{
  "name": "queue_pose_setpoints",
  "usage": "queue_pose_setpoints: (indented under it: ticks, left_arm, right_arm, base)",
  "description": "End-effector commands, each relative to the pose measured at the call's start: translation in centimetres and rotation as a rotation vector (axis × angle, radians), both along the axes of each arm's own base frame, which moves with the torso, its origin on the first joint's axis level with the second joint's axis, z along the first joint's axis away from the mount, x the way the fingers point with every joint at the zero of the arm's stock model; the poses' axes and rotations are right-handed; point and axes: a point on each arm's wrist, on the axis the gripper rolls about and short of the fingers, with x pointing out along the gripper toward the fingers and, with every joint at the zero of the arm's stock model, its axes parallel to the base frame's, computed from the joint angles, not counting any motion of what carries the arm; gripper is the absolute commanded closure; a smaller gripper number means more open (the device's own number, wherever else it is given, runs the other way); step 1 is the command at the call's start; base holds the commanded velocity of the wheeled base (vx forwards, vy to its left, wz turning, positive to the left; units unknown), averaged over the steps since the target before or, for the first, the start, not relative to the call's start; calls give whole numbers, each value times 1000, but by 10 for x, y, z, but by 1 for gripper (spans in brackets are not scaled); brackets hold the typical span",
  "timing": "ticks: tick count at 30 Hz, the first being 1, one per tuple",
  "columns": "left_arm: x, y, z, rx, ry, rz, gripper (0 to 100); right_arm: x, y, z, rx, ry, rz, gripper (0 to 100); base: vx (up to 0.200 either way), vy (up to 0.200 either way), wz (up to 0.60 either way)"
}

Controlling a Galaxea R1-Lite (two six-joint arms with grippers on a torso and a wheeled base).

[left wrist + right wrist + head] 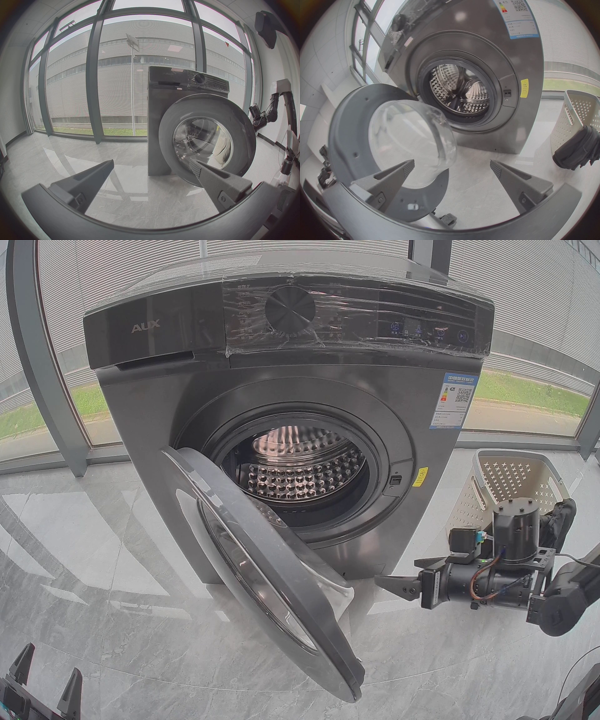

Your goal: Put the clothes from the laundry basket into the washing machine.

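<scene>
Washing machine (312, 377) stood with its door (269, 577) swung open. Laundry basket (500, 477) sat on the floor just right of it, with dark clothes (560, 521) draped over its rim. Right gripper (451, 162) was beside the basket, fingers wide and holding nothing. Left gripper (151, 161) was low, also wide.
</scene>
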Motion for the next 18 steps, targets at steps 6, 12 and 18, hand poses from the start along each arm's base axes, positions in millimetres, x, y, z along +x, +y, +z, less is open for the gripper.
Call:
queue_pose_setpoints:
  ticks: [6,12,18]
  left_arm:
    - [0,0,-5,0,0,0,0]
    - [0,0,-5,0,0,0,0]
    - [0,0,-5,1,0,0,0]
  right_arm:
    - [45,22,-44,-65,68,-71,0]
    - [50,32,-54,-76,85,-55,0]
    - [39,42,-59,-89,104,-12,0]
  base:
    - [0,0,0]
    - [0,0,0]
    - [0,0,0]
